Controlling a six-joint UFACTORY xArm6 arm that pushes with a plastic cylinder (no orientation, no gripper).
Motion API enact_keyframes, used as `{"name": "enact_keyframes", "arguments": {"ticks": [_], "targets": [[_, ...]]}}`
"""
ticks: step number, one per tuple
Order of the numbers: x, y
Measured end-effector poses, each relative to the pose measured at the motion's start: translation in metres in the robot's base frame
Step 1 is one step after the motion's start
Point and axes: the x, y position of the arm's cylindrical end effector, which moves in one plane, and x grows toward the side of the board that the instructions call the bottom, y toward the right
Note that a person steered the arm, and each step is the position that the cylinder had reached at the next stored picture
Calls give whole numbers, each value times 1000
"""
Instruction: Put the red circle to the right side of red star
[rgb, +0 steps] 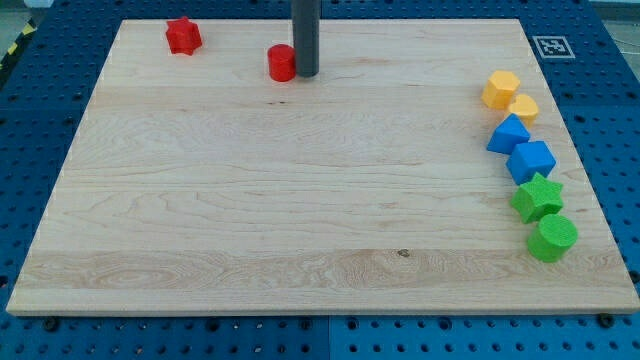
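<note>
The red circle (281, 62) lies near the top of the wooden board (300, 190), a little left of the middle. The red star (183, 36) lies further to the view's left and slightly higher, near the top edge. The two are well apart, with the circle on the star's right. My tip (306, 74) stands right against the circle's right side, touching or almost touching it.
Down the board's right edge runs a column of blocks: a yellow hexagon (501, 89), a yellow heart (524, 108), a blue triangle (508, 134), a blue block (531, 160), a green star (538, 197) and a green circle (552, 238). A marker tag (552, 46) lies beyond the top right corner.
</note>
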Motion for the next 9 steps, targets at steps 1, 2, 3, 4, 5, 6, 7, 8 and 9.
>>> {"name": "enact_keyframes", "arguments": {"ticks": [1, 2, 3, 4, 5, 6, 7, 8, 9], "targets": [[1, -26], [9, -43], [37, -56], [28, -64], [3, -64], [-2, -64], [-2, -40], [-7, -39], [-19, -67]]}}
